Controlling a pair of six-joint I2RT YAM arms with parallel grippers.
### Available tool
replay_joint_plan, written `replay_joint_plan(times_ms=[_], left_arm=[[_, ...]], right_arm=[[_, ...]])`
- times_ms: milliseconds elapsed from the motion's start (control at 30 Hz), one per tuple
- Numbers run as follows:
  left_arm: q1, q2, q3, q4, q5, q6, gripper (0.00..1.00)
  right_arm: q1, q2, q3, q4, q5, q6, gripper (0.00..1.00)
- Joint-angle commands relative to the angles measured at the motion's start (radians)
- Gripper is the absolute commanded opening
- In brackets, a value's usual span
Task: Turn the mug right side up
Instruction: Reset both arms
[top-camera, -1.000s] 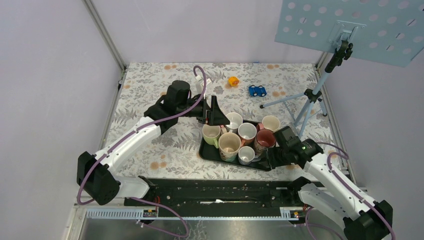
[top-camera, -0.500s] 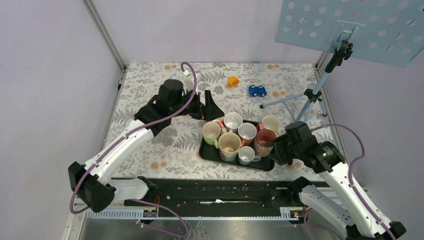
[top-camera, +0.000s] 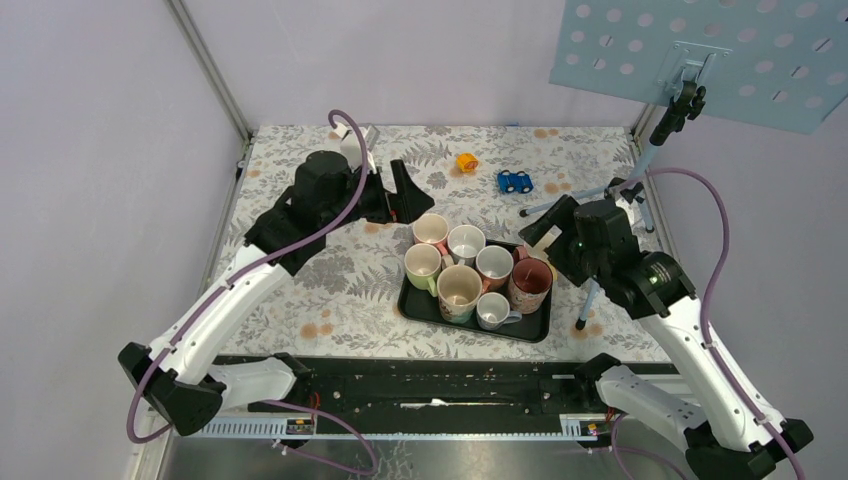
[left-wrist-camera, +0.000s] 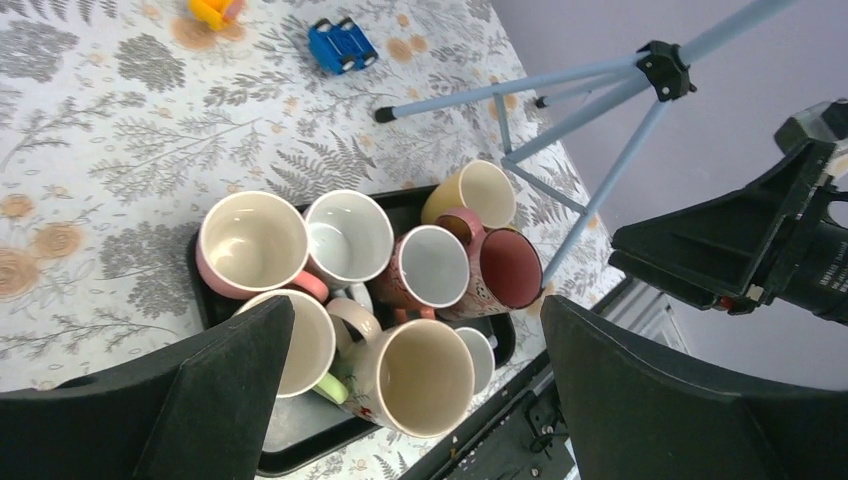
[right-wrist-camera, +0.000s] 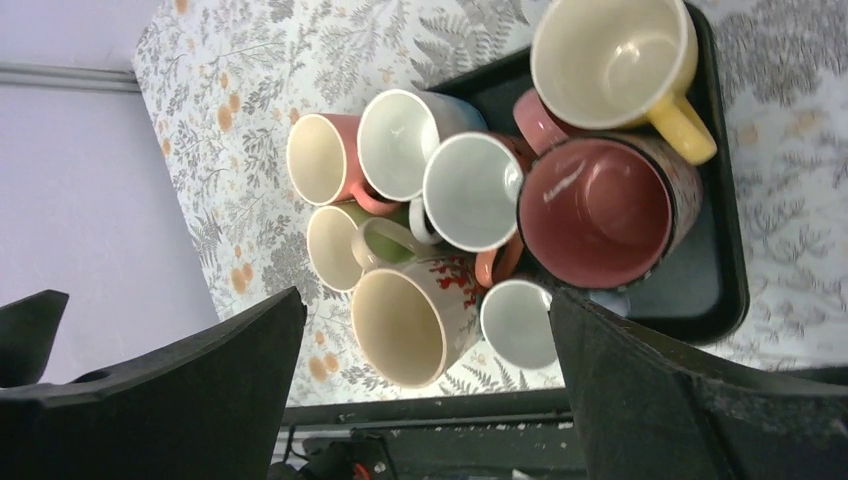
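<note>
Eight mugs crowd a black tray (right-wrist-camera: 705, 280) that sits on the fern-printed counter (top-camera: 330, 290), just right of centre in the lower half of the top view. Every one stands on its base with its mouth facing up.

At the tray's upper left corner is the pink mug (left-wrist-camera: 255, 245), cream inside, touching a plain white mug (left-wrist-camera: 345, 235). Below them a cream mug with a green handle (top-camera: 423, 265) leans against a large mug with red flowers (left-wrist-camera: 425, 375), and a small white mug (top-camera: 491, 310) sits at the tray's lower edge. A reddish mug with a white inside (left-wrist-camera: 432, 265) stands in the middle. To its right is the dark red mug (left-wrist-camera: 505, 270), glossy inside and speckled outside, with a yellow mug (left-wrist-camera: 482, 192) beyond it.

The left end effector (left-wrist-camera: 417, 300) hangs above the counter up and left of the tray, its fingers spread wide with nothing between them. The right end effector (right-wrist-camera: 428, 293) hangs over the tray's right side, beside the tripod (left-wrist-camera: 662, 66), just as wide apart and holding nothing.
</note>
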Motion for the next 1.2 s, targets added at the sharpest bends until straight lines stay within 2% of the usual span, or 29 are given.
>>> replay_joint_plan(times_ms=[0, 200, 433, 800, 1167], left_arm=[[0.0, -0.039, 0.044, -0.023, -0.124, 0.026, 0.99], [0.0, -0.056, 0.042, -0.068, -0.247, 0.028, 0.99], [0.0, -0.054, 0.045, -0.094, -0.343, 0.031, 0.99], [0.0, -0.078, 0.039, -0.079, -0.365, 0.057, 0.99], [0.0, -0.078, 0.04, -0.077, -0.352, 0.071, 0.99]], right_arm=[[0.006, 0.012, 0.026, 0.178, 0.036, -0.191, 1.0], [0.006, 0.085, -0.002, 0.375, -0.106, -0.271, 1.0], [0.006, 0.156, 0.043, 0.439, -0.155, -0.374, 1.0], [0.005, 0.157, 0.046, 0.511, -0.194, -0.398, 1.0], [0.006, 0.168, 0.06, 0.515, -0.2, -0.395, 1.0]])
